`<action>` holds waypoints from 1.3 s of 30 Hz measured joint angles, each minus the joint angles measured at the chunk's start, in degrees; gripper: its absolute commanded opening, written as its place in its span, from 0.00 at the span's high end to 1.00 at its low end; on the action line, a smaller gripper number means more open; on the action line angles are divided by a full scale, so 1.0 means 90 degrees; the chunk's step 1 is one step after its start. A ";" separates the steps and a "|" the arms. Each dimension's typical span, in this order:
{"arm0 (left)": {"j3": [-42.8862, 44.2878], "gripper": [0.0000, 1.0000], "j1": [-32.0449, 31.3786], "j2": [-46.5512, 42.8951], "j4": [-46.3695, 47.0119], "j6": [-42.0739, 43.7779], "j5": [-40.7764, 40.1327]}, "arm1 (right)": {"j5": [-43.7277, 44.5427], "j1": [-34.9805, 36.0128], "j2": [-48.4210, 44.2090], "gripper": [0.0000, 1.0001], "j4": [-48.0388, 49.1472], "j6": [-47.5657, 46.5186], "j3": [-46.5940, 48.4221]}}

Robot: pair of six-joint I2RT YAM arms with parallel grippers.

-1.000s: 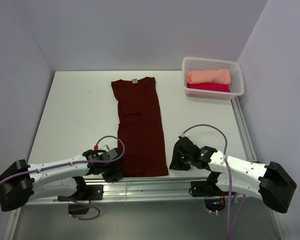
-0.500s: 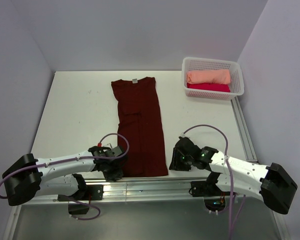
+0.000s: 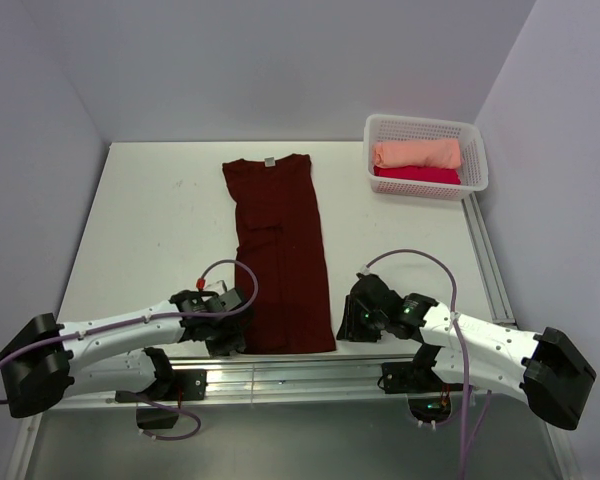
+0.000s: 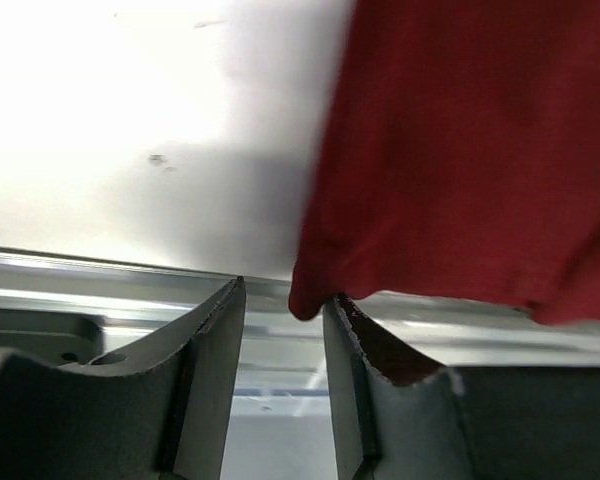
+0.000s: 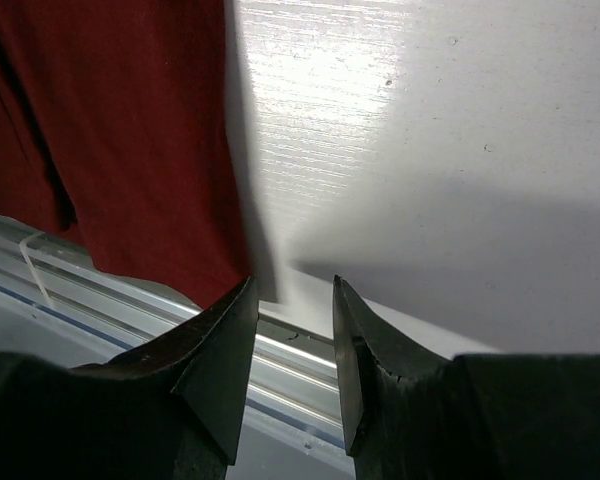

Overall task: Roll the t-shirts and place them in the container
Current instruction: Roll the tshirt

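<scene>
A dark maroon t-shirt lies flat, folded into a long strip, its grey neck label at the far end and its hem at the table's near edge. My left gripper is open at the hem's left corner. In the left wrist view the corner of the maroon t-shirt sits at the tip of my right-hand finger, between the spread jaws of my left gripper. My right gripper is open just right of the hem's right corner. In the right wrist view the shirt ends beside my right gripper's left finger.
A white basket stands at the back right with a rolled peach shirt and a crimson one inside. A metal rail runs along the table's near edge under both grippers.
My left gripper is still at the hem's left corner. My right gripper has barely moved. The shirt lies as before.
</scene>
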 measured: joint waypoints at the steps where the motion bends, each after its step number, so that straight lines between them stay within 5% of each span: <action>1: 0.0061 0.56 0.0000 -0.0073 -0.0007 0.0019 -0.0041 | -0.0002 0.0000 0.0002 0.57 0.0000 0.0000 0.0000; 13: 0.0231 0.56 0.0097 -0.0347 -0.0083 0.0172 -0.0221 | -0.0032 0.0000 0.0034 0.55 0.0092 0.0000 0.0002; 19: 0.0231 0.75 0.0097 -0.0376 -0.0100 0.0296 -0.0209 | -0.0056 0.0019 0.0087 0.55 0.0095 0.0000 0.0002; 29: 0.0219 0.49 0.0097 -0.0782 -0.0100 0.0515 0.0155 | -0.0066 0.0068 0.0095 0.55 0.0102 0.0002 0.0002; 39: -0.0080 0.54 0.0097 -0.0551 0.0005 0.0495 0.0117 | -0.0068 0.0121 0.0075 0.55 0.0160 0.0051 0.0002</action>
